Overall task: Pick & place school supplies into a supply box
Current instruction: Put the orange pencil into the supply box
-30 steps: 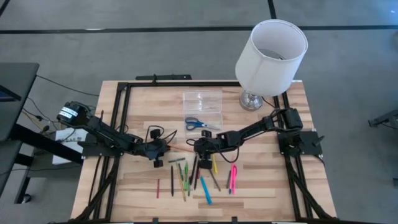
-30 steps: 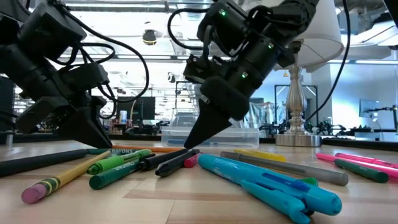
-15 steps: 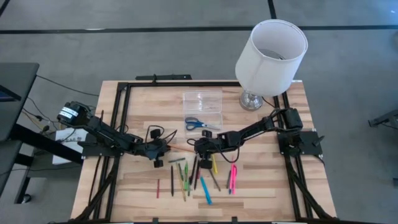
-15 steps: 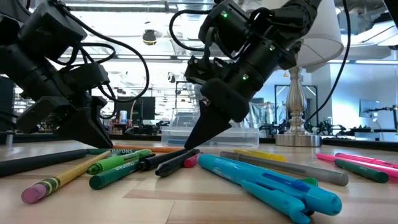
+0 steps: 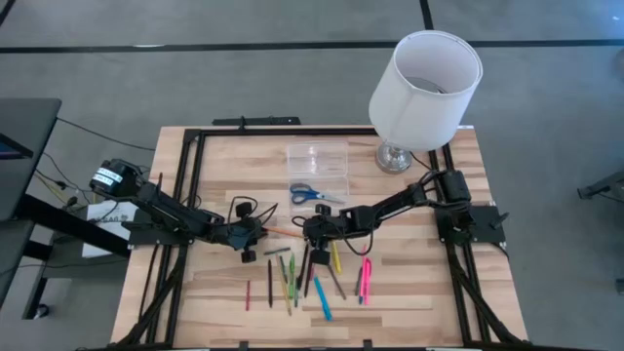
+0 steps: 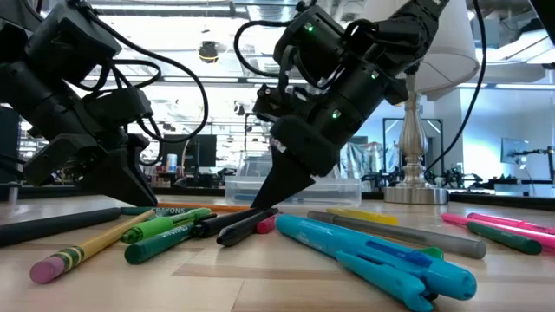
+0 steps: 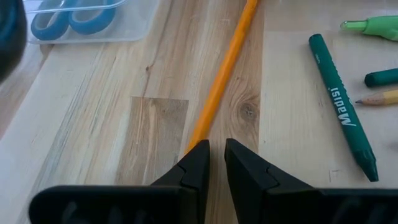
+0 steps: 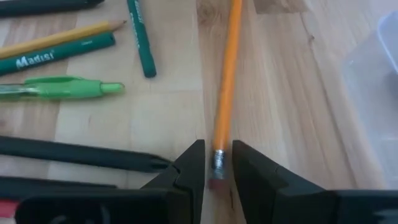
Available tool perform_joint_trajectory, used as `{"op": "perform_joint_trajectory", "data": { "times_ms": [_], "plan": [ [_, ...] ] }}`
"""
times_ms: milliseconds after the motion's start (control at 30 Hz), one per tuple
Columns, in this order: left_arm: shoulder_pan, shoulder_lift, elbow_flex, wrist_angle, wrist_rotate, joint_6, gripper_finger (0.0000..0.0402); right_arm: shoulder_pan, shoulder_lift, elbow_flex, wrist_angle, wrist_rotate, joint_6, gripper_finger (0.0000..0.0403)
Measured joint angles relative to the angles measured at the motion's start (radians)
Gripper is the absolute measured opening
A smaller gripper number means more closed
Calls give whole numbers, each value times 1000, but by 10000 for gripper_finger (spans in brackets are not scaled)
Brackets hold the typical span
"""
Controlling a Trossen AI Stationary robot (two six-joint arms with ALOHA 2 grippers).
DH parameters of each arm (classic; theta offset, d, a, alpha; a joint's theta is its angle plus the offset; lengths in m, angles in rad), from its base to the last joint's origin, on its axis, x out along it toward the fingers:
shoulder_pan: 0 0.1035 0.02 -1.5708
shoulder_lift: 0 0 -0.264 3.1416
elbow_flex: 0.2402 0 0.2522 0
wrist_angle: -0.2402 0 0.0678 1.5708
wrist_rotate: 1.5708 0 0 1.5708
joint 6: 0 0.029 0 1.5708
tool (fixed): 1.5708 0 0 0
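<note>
An orange pencil (image 5: 284, 233) lies flat on the wooden table between my two grippers. My right gripper (image 5: 305, 237) is slightly open around its eraser end. My left gripper (image 5: 261, 233) rests slightly open, fingertips on the table, at the pencil's other end (image 7: 198, 134). That end runs behind one finger. The clear supply box (image 5: 317, 159) stands toward the far edge. Blue-handled scissors (image 5: 315, 194) lie in its clear near part. Other pens and pencils (image 5: 292, 278), a blue pen (image 5: 322, 298) and pink markers (image 5: 364, 279) lie on the near half of the table. My left gripper has one fingertip (image 7: 199, 158) over the pencil's end, which hides that end; I cannot tell whether it touches the pencil. My right gripper has the pencil's eraser end (image 8: 218, 157) between its two fingers. The fingers slant down from the table's right side, along the pencil. The pencil lies flat on the table.
A lamp with a white shade (image 5: 425, 86) stands at the far right corner. A black frame (image 5: 190, 185) runs along the table's edges. Black pens (image 8: 74, 152) and green pens (image 8: 62, 87) lie beside my right gripper.
</note>
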Motion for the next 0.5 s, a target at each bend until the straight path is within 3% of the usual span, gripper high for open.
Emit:
{"op": "perform_joint_trajectory", "data": {
  "times_ms": [267, 500],
  "plan": [
    [0, 0, 0, -1, 15, -1, 50, -7, 41, 8, 18, -12, 9, 68],
    [0, 0, 0, 0, 17, -8, 50, -7, 37, 17, 4, -12, 1, 18]
  ]
}}
